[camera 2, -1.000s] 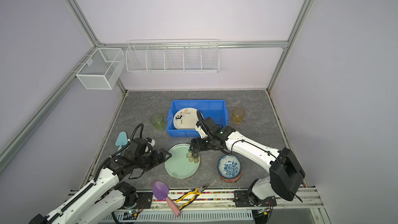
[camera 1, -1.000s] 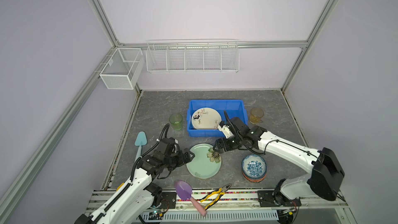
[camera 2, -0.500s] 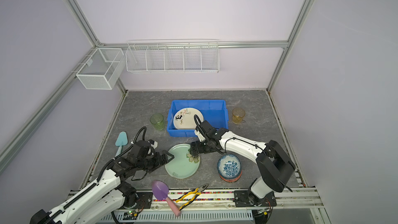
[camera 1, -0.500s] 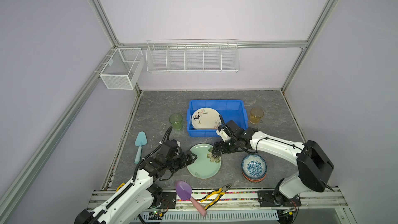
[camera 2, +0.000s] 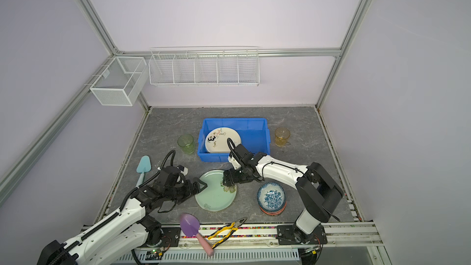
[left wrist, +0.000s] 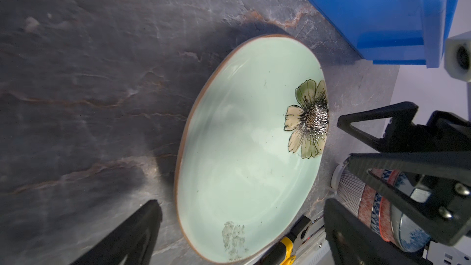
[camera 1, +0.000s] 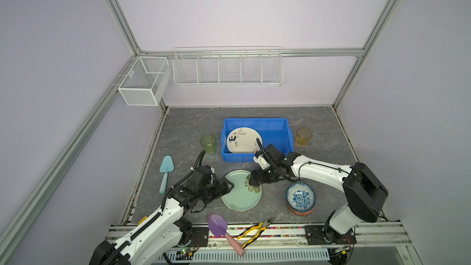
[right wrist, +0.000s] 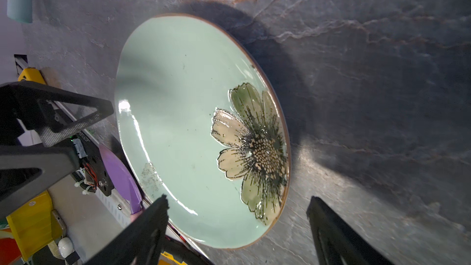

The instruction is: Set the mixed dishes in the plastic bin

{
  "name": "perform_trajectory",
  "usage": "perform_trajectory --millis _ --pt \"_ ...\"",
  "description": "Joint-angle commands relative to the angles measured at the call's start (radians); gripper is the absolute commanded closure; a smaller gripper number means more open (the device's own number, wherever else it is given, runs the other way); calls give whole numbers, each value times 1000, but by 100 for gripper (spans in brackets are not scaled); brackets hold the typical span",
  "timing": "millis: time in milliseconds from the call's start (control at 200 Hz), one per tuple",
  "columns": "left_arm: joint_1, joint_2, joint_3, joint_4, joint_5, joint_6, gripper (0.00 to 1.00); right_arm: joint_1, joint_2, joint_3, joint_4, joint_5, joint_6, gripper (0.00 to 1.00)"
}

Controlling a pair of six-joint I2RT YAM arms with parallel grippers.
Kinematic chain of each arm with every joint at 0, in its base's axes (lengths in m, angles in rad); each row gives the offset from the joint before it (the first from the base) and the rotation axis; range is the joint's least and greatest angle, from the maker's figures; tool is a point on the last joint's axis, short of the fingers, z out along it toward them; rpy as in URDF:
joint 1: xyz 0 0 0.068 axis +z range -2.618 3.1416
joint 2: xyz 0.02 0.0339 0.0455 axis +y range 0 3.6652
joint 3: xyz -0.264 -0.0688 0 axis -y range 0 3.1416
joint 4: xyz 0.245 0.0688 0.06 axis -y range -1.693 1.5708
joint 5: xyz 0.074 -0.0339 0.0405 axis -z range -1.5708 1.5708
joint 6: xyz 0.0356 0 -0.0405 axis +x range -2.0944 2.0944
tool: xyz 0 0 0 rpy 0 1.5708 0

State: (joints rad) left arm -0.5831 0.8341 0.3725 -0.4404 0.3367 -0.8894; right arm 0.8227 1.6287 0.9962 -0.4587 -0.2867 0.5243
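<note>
Between left gripper [camera 1: 228,188] and right gripper [camera 1: 255,183]: green plate [camera 1: 239,197] | both spread wide

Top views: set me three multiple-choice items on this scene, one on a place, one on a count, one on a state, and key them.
1. The cream plate lies: A) in the blue bin; B) beside the pliers; C) in a wire basket.
2. Tumblers standing on the table: A) one; B) two; C) three.
3. The right gripper has its jaws: A) shut on a plate; B) shut on a tumbler; C) open.

Key:
1 A: it sits within the blue bin's walls.
2 B: a green tumbler stands left of the bin and an amber tumbler right of it.
3 C: the right wrist view shows the jaws apart at the pale green plate's flowered rim.
</note>
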Motion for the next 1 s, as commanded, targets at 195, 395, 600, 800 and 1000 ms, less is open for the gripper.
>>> perform_trajectory --millis 195,395,600,800,1000 --pt "-3 29 -11 48 -12 -10 1 23 47 -5 8 -40 3 12" --pt "-3 60 -7 61 -10 -2 1 26 70 9 13 -61 -3 12" --pt "-3 69 -8 67 -12 0 1 36 83 25 15 -74 -9 12" --pt "-3 62 -22 93 8 -3 1 52 96 58 -4 -80 -19 12" --pt "-3 54 -45 104 17 -11 1 60 127 90 -9 -91 -31 12"
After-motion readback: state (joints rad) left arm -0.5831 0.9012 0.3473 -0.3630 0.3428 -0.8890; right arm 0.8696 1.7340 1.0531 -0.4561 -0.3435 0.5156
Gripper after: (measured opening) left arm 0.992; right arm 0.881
